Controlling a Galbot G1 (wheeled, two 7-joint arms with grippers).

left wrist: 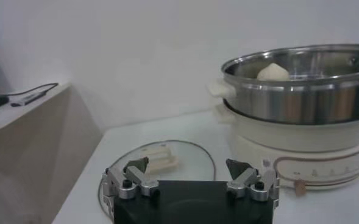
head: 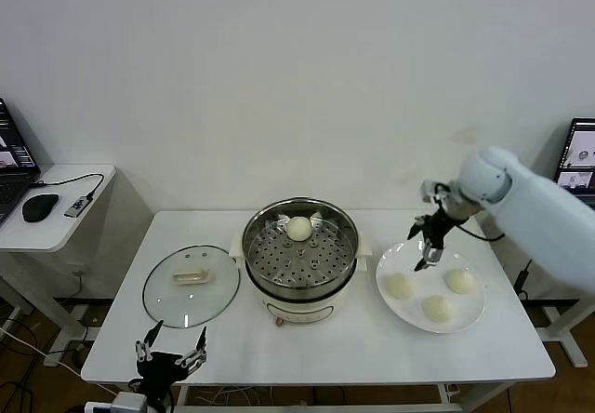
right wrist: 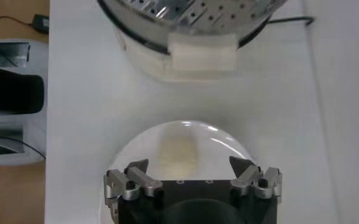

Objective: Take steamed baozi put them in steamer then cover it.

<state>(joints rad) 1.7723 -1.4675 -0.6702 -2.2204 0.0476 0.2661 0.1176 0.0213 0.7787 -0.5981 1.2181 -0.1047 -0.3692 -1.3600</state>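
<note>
open right hand [head: 427, 250] above smooth round baozi [head: 400, 286] on glossy white plate [head: 474, 318].

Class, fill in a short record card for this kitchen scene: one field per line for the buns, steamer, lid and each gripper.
baozi in steamer: one, at the far side of the perforated tray
baozi on plate: three, on the white plate to the steamer's right
steamer: uncovered, mid-table
cover: flat on the table, left of the steamer
right gripper: open, above the plate, holding nothing
left gripper: open, at the table's near edge by the cover
</note>
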